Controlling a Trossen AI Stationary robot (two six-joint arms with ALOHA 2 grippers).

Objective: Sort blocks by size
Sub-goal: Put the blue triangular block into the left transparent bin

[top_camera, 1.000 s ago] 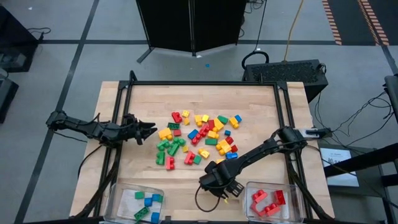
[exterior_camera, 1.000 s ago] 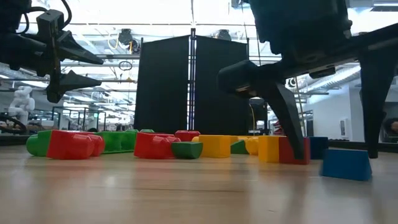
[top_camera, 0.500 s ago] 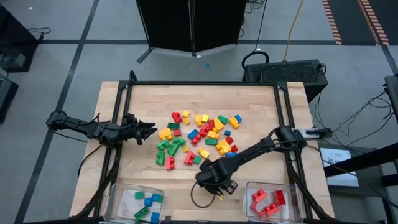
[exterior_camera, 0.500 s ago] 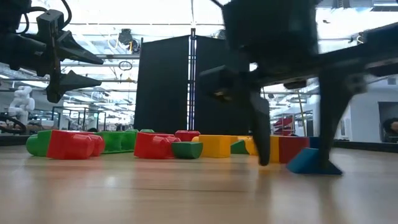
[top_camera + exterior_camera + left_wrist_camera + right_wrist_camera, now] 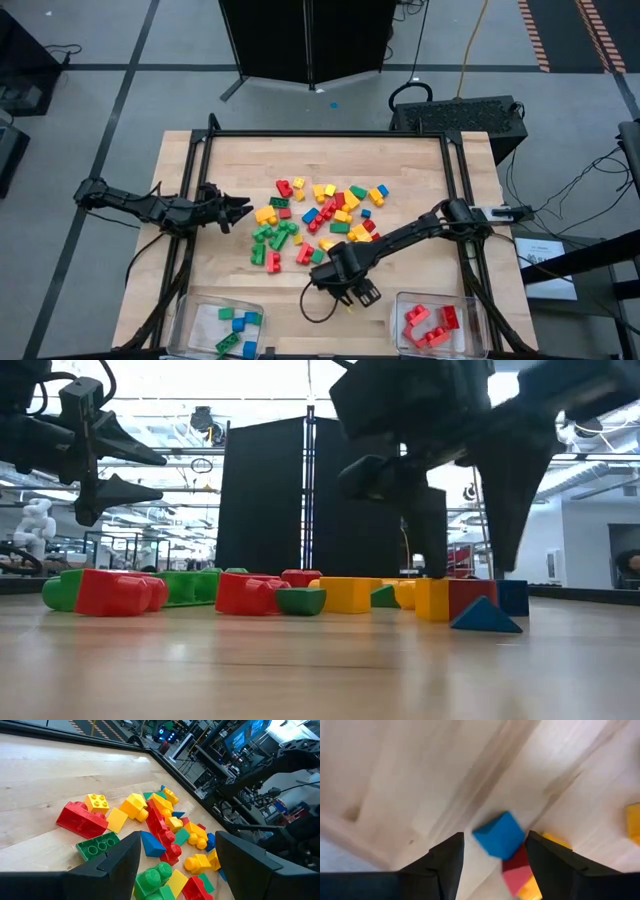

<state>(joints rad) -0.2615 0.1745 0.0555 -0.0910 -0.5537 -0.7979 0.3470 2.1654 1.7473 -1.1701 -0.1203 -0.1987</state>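
The blocks [image 5: 320, 222], red, yellow, green and blue, lie in a loose pile in the middle of the table, and the low view shows them as a row [image 5: 250, 592]. One blue block [image 5: 483, 615] lies apart on the wood at the pile's near edge. My right gripper [image 5: 345, 287] hangs open over it, pointing down. Its fingers [image 5: 430, 555] end above the block, which shows between them [image 5: 499, 834] in the right wrist view. My left gripper [image 5: 240, 210] waits open at the pile's left, above the table.
A clear bin [image 5: 222, 325] with blue and green blocks stands at the near left. A second clear bin [image 5: 440, 322] with red blocks stands at the near right. Bare wood lies between the two bins and along the table's left side. A black frame borders the table.
My right gripper has risen a little, gone toward the pile and the table's left, and rolled about its downward axis. The blue block has slid along the table toward the pile and turned, and it now shows a different face.
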